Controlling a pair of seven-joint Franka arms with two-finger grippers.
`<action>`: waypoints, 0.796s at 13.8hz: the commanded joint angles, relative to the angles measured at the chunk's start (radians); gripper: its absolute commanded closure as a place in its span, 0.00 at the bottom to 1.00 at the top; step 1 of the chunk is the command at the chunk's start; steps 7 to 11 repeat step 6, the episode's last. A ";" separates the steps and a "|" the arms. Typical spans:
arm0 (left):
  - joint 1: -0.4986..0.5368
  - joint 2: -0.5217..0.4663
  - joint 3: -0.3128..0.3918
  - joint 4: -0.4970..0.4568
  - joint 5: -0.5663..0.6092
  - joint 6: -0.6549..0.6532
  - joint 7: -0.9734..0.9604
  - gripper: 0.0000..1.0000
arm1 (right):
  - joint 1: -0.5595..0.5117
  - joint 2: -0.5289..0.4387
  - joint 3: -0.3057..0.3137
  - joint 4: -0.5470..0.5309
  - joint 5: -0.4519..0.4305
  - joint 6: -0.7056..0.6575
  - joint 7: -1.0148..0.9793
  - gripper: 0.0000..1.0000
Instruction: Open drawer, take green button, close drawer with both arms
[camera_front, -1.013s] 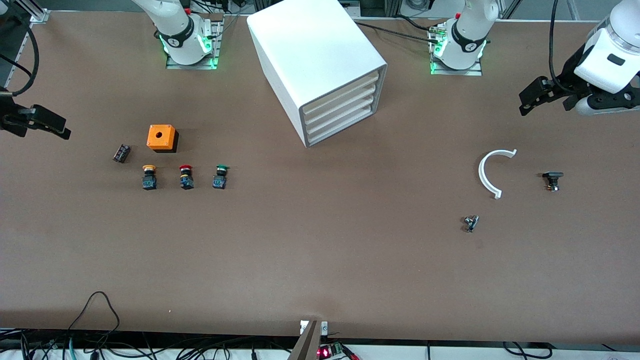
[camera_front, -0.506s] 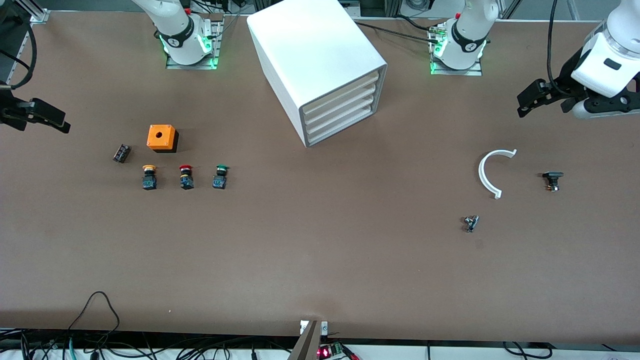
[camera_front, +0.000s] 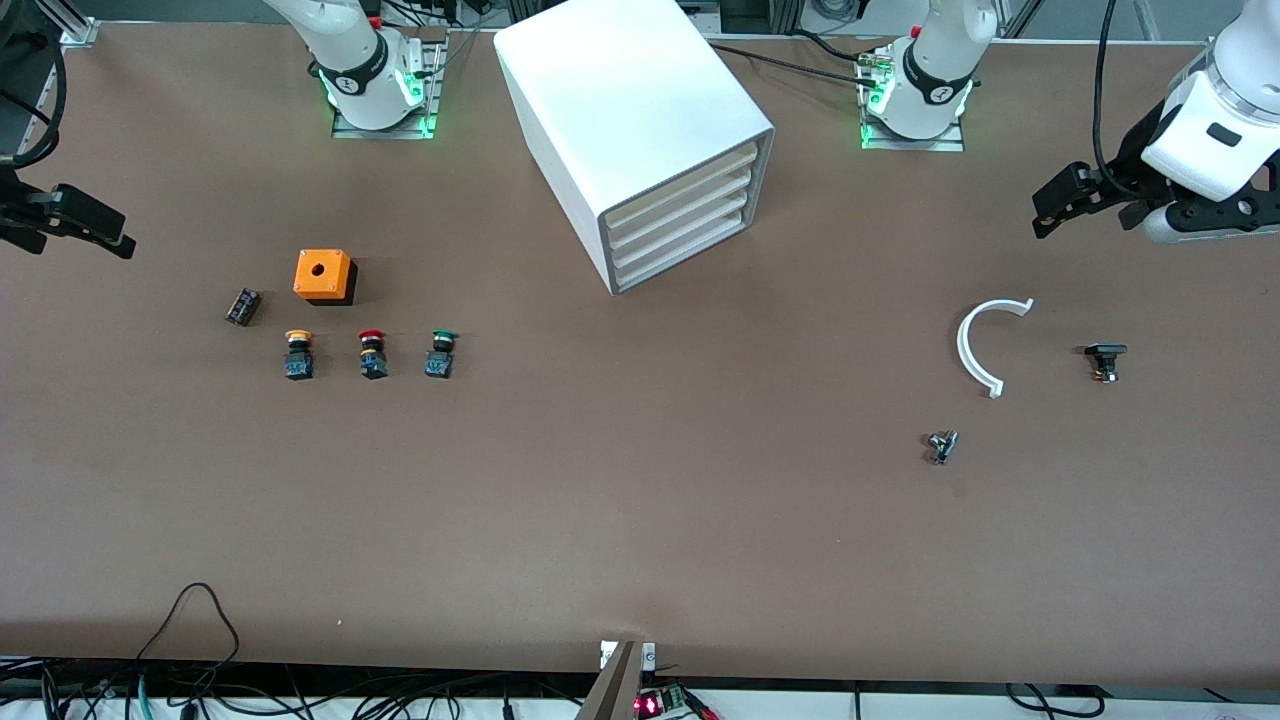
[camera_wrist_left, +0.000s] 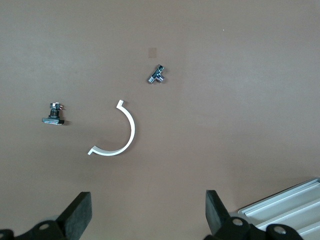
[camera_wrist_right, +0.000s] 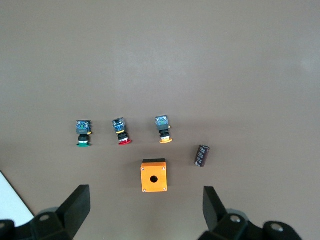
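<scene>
The white cabinet stands between the two arm bases, and its stacked drawers are all pushed in. The drawer is the lowest of them, flush with the others. The green-capped button stands on the open table, nearest the cabinet in a row of three; it also shows in the right wrist view. My left gripper hangs open and empty over bare table at the left arm's end. My right gripper hangs open and empty over the table edge at the right arm's end.
A red-capped button and a yellow-capped button stand beside the green one. An orange box and a small dark part lie nearby. A white curved piece, a black part and a metal fitting lie toward the left arm's end.
My right gripper has drifted slightly toward the bases' edge of the table, both grippers still open. Nothing on the table has moved.
</scene>
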 joint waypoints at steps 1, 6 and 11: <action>-0.013 0.016 0.013 0.033 -0.017 -0.018 0.018 0.00 | 0.003 -0.017 0.002 -0.020 0.003 -0.004 -0.013 0.00; -0.013 0.016 0.011 0.033 -0.017 -0.020 0.018 0.00 | 0.003 -0.017 0.000 -0.018 0.001 -0.006 -0.014 0.00; -0.013 0.016 0.011 0.033 -0.017 -0.020 0.018 0.00 | 0.003 -0.017 0.000 -0.018 0.001 -0.006 -0.014 0.00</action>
